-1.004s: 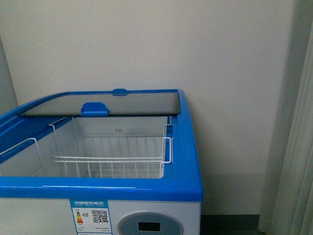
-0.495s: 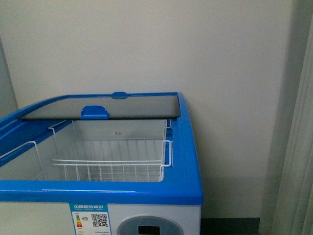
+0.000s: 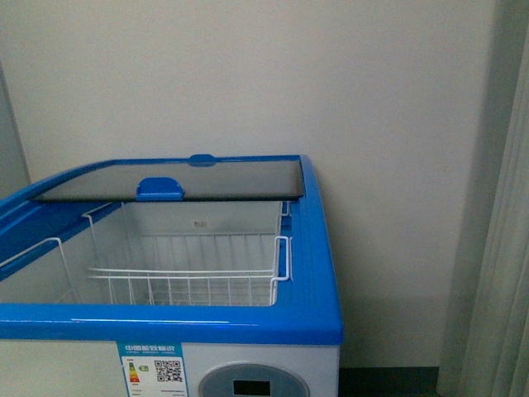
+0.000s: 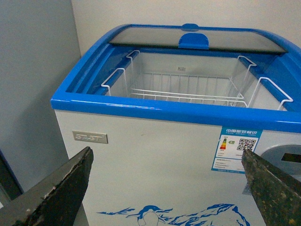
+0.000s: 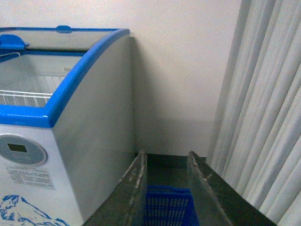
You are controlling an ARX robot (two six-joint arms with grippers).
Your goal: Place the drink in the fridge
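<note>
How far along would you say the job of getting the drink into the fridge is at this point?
Early. Done: the fridge has its glass lid slid back, exposing an empty wire basket. In hand: nothing; the left gripper is wide open, the right gripper holds nothing above a blue crate. Left: no drink shows in any view, so finding, grasping and placing it all remain.

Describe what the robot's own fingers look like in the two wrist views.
Left gripper: two flat, dark grey-black fingers with a rough, scuffed, speckled surface and pale worn edges, tapering to blunt tips. Right gripper: the same dark, flat, blade-like fingers, with lighter chipped wear along the inner edges. No cables, markings or arm links show, and neither arm appears in the front view.
</note>
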